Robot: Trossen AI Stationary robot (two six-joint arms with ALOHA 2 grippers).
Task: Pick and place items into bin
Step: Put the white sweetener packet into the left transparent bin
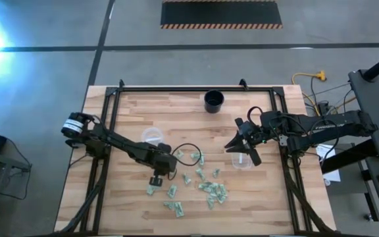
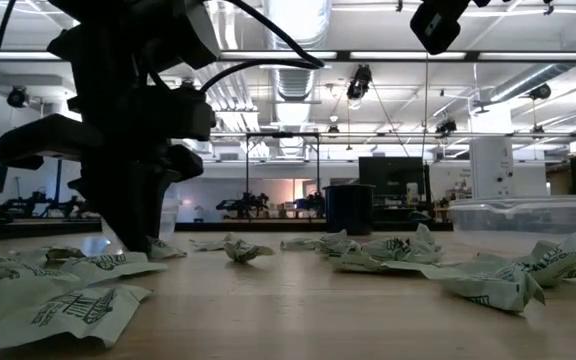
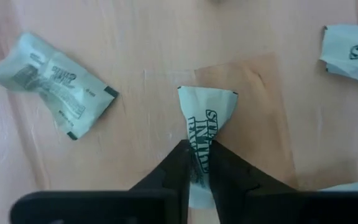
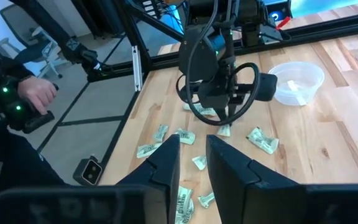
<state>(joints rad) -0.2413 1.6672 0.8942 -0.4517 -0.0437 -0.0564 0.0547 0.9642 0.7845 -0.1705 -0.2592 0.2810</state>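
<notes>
Several small pale green and white packets [image 1: 202,187] lie scattered on the wooden table [image 1: 130,105], toward its near side. My left gripper [image 3: 197,148] points steeply down among them [image 1: 155,179] and is shut on one packet [image 3: 205,109]. My right gripper [image 1: 241,149] hangs well above the table over a clear tub [image 1: 241,162]. Its fingers [image 4: 166,163] stand a little apart with nothing between them. A second clear tub [image 1: 152,136] stands beside my left arm. My left gripper pinches the packet between its two fingers at the narrow waist [image 3: 199,134], where the wrapper is squeezed together. The fingers come from above, pointing steeply down. The packet's flared far end [image 3: 207,96] lies on the table beyond the fingertips.
A black cup [image 1: 214,101] stands at the far middle of the table. Other packets lie close by [image 3: 51,84] and at the edge [image 3: 350,56] of the left wrist view. A person's hand [image 4: 36,93] holds a controller beyond the table's near edge.
</notes>
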